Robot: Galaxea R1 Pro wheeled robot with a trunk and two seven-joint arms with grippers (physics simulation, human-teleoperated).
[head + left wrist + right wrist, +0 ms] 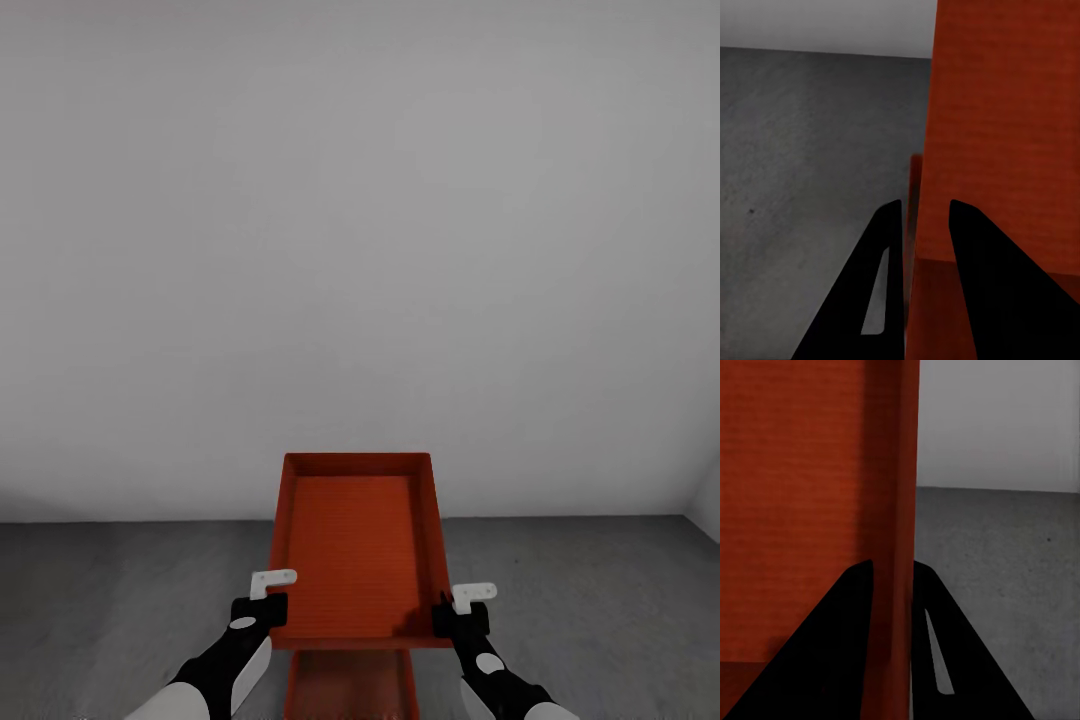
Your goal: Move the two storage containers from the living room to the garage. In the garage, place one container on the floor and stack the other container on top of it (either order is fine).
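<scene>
A dark grey mottled concrete floor meets a plain white wall. At six o'clock, the left tool and right tool each pinch a side wall of the upper red-orange lidless rectangular bin. It is held over an identical second bin.

An open red-orange storage container hangs level above the dark grey concrete floor, its long axis pointing toward the white wall. Directly beneath its near end, a second, matching container is partly visible, lower down and lined up with it.
</scene>
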